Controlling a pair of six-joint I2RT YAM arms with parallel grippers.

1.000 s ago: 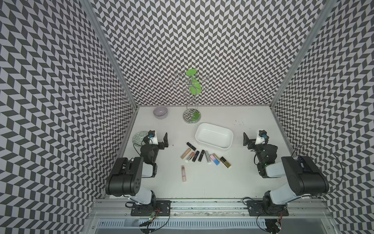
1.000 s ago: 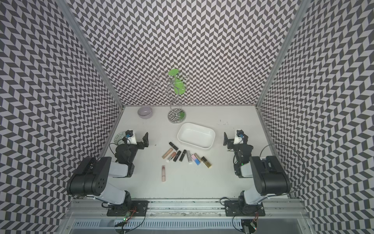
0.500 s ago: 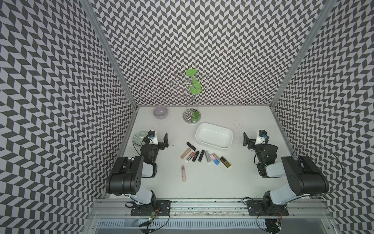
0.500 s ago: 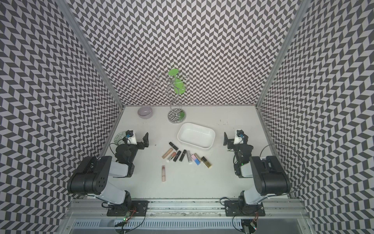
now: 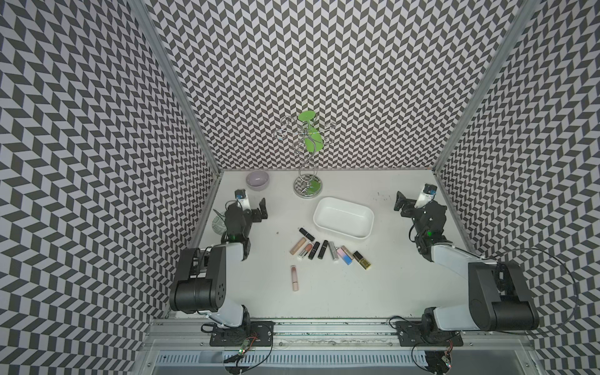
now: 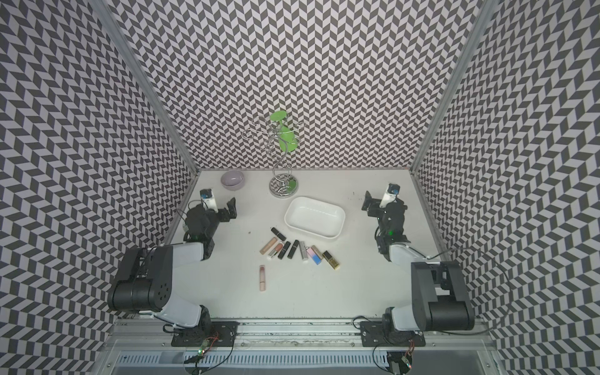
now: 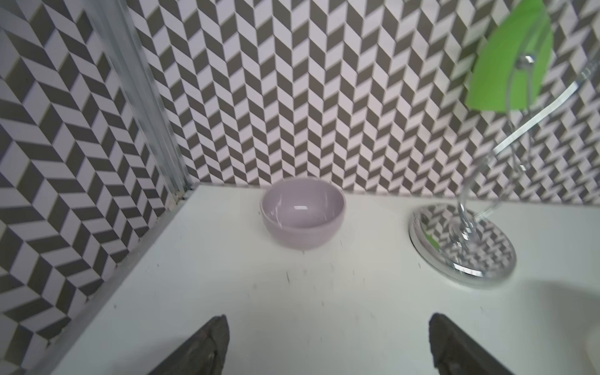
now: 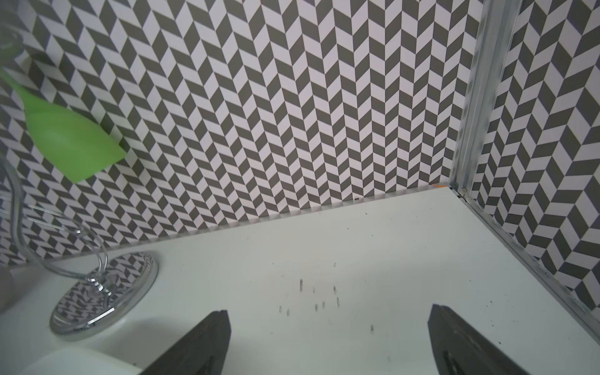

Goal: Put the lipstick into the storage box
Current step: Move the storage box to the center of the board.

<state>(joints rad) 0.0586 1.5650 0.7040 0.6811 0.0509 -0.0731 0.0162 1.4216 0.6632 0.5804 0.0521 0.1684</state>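
Holding left pincer (image 7: 328, 341) spread wide, gripping nothing, pointing at lilac bowl (image 7: 302, 214) ahead, with chrome stand (image 7: 461, 246) off toward the right arm. Holding right pincer (image 8: 328, 341) equally wide, gripping nothing, hanging over tabletop (image 5: 357, 292). Locating storage box (image 5: 343, 219) between both pincers, nearer the right one. Locating lipsticks (image 5: 321, 250) lying outside it, behind both pincers toward the arm bases, with lone lipstick (image 5: 294, 277) lying farther back.

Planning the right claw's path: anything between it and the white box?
No, just bare table between the right claw and the white box, seen in both top views.
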